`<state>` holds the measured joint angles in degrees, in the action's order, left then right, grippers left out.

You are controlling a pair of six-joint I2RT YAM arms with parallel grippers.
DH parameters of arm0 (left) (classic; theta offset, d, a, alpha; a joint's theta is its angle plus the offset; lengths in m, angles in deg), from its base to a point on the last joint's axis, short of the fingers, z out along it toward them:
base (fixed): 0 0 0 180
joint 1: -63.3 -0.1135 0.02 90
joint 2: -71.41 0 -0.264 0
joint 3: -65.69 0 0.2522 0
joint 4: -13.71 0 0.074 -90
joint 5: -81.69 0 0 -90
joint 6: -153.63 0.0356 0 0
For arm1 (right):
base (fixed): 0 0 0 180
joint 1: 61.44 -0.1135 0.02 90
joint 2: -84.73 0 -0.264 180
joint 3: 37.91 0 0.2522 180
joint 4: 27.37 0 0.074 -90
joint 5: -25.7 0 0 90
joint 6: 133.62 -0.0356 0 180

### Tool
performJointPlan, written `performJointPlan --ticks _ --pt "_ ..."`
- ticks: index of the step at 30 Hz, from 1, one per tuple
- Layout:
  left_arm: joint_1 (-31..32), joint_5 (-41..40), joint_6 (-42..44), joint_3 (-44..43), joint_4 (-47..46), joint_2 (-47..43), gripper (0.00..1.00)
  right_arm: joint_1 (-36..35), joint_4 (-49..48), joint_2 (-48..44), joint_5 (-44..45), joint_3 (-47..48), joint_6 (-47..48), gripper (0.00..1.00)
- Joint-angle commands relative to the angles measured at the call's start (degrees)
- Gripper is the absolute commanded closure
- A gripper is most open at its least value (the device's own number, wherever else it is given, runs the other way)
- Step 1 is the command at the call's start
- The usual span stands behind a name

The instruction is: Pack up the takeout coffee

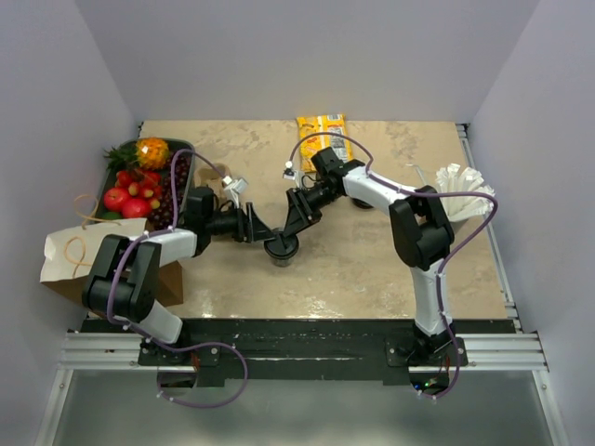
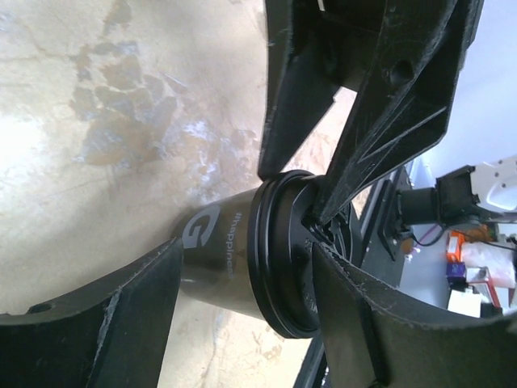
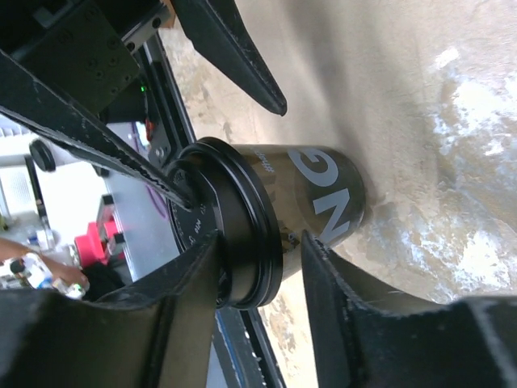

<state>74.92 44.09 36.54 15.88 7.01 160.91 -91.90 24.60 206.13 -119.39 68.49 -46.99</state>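
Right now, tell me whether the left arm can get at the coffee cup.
Likely yes: the left gripper straddles the black coffee cup; the right gripper straddles it too.

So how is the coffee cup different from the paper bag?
The coffee cup is dark with a black lid; the paper bag is pale brown. The cup is small and round; the bag is bigger and boxy. The cup stands in the middle of the table; the bag is at its left edge.
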Motion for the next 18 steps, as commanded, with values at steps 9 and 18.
performJointPlan --ticks 9,18 --pt "-3.53 -2.02 1.34 -0.16 6.66 -8.8 0.3 -0.66 3.18 -1.96 1.21 2.63 6.01 0.48" --pt "-4.06 -8.19 4.94 -1.56 15.9 -9.08 0.33 -0.74 3.27 -2.93 2.62 2.81 6.1 0.45"
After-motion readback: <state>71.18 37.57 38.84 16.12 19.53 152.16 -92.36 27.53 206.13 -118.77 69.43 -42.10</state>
